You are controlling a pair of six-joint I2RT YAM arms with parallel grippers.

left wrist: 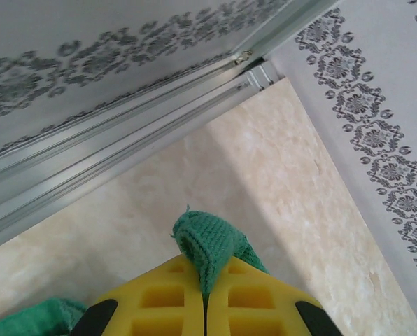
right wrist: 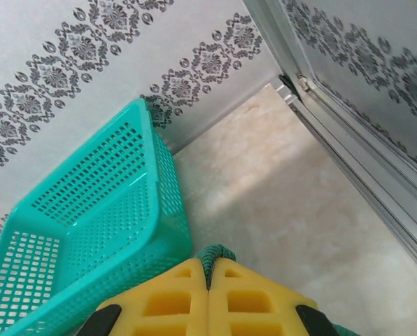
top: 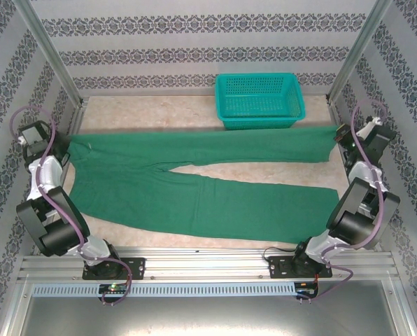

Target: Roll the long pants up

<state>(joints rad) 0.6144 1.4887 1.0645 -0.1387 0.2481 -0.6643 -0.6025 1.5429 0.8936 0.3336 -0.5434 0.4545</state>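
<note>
Because the long pants (top: 194, 189) must lie flat and straight before they can be rolled, each claw holds one end, so the cloth is pulled out long. The left claw (left wrist: 204, 276) is squeezed tight on a bit of green cloth at the waist end. A little fold pokes out just past its tips. The right claw (right wrist: 208, 274) is squeezed tight too, on the end of the far leg. Only a small green bump shows in front of its tips. The pants run across the table (top: 145, 119) between the two claws, and the near leg lies loose, closer to the arm bases. This looks like a good start for rolling from one end. The teal basket (right wrist: 89, 231) sits just ahead and to the left of the right claw, right beside the far leg. Nothing is in it.
</note>
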